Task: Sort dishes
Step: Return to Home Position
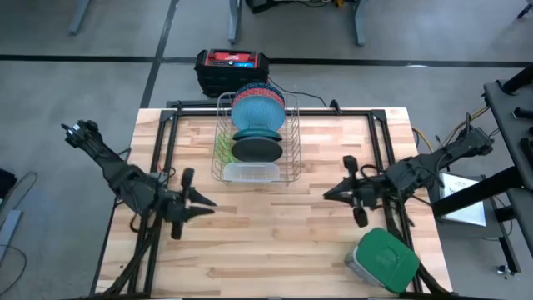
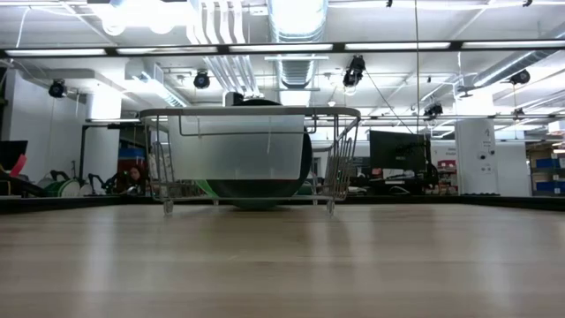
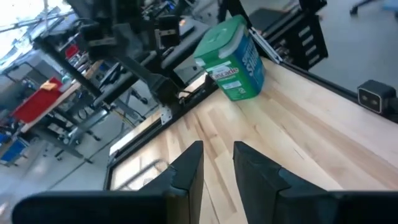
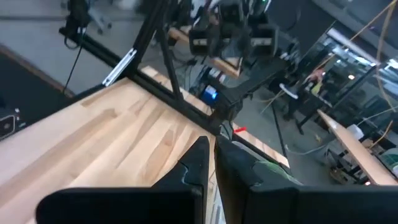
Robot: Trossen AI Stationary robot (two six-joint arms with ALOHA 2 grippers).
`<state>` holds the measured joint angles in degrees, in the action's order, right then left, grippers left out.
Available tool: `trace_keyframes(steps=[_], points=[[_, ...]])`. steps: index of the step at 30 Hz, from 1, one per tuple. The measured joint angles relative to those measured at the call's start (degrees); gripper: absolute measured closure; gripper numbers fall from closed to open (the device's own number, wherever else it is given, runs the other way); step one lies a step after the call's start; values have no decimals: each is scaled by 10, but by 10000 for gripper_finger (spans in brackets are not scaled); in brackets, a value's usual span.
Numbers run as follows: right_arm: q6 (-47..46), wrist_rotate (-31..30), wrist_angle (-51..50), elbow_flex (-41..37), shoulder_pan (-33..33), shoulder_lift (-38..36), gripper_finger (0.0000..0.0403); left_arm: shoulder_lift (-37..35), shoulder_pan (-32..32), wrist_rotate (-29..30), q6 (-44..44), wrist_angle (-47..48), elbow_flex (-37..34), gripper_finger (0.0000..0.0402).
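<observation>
In the high view, the dishes stand on edge in the wire rack at the counter's far middle: a red-patterned plate rearmost, a light blue plate, a dark plate and a clear white plastic container in front, with the neon-green dish at the rack's left side. The left gripper hovers on the left and the right gripper on the right. A green-lidded container sits near the right corner.

The low view shows the rack head-on, dark plate behind the white container.

The left wrist view shows the left gripper's fingers slightly apart, empty.

The right wrist view shows the right gripper's fingers together, empty.
</observation>
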<state>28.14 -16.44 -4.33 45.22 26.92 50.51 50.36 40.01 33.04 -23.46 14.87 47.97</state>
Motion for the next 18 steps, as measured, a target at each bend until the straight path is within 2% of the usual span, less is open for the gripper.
trace_keyframes(steps=[4,9,13,18], points=[[-13,-1,37,-75,0,-59,385,-98,0,17,36,-13,-82,326],[-2,-1,97,-153,0,-117,385,-209,-1,40,33,-51,-179,326],[16,8,160,-212,-1,-168,385,-297,-4,83,7,-84,-237,326],[38,38,247,-283,-24,-234,385,-396,-18,89,-22,-100,-282,326]])
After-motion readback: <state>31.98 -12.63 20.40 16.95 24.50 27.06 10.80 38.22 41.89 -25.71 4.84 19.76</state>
